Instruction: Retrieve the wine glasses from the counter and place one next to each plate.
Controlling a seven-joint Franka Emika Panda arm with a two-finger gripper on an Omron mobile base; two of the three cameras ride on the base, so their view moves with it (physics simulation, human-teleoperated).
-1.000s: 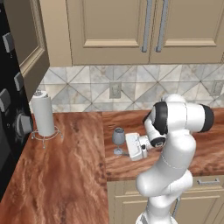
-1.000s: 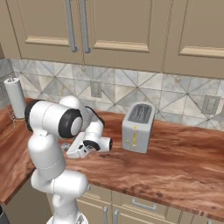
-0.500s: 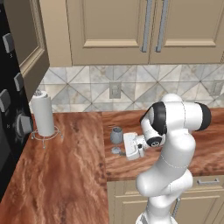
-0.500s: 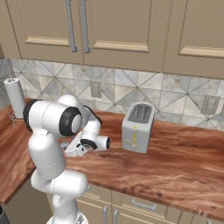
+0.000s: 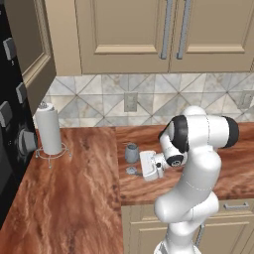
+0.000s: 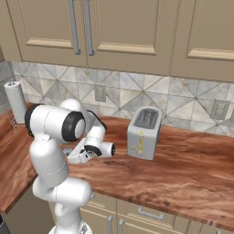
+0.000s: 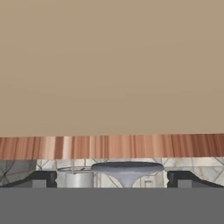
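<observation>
Step in hand: the approach to the first pick; no glass is held yet and no plate is served.
Gripper: the gripper (image 5: 137,167) lies low and sideways over the counter (image 5: 74,198), its jaws spread wide with nothing between them clamped. In the hand view its two dark fingertips (image 7: 40,179) stand well apart on either side of the glass foot.
Wine glass: one wine glass (image 5: 131,154) stands upright just beside the gripper, near the inner corner of the counter, a little out from the backsplash. The hand view shows its round foot (image 7: 127,168) and the start of the stem centred between the tips, the picture turned upside down.
Other things: a paper towel roll (image 5: 49,130) stands towards the counter's left edge; a toaster (image 6: 143,133) sits near the back edge, on the arm's other side.
Next move: judging by the alignment, the hand needs to ease forward until the stem sits between the fingers, then close gently and lift straight up.
Risk: a thin stem on a small foot may tip if nudged off-centre.
</observation>
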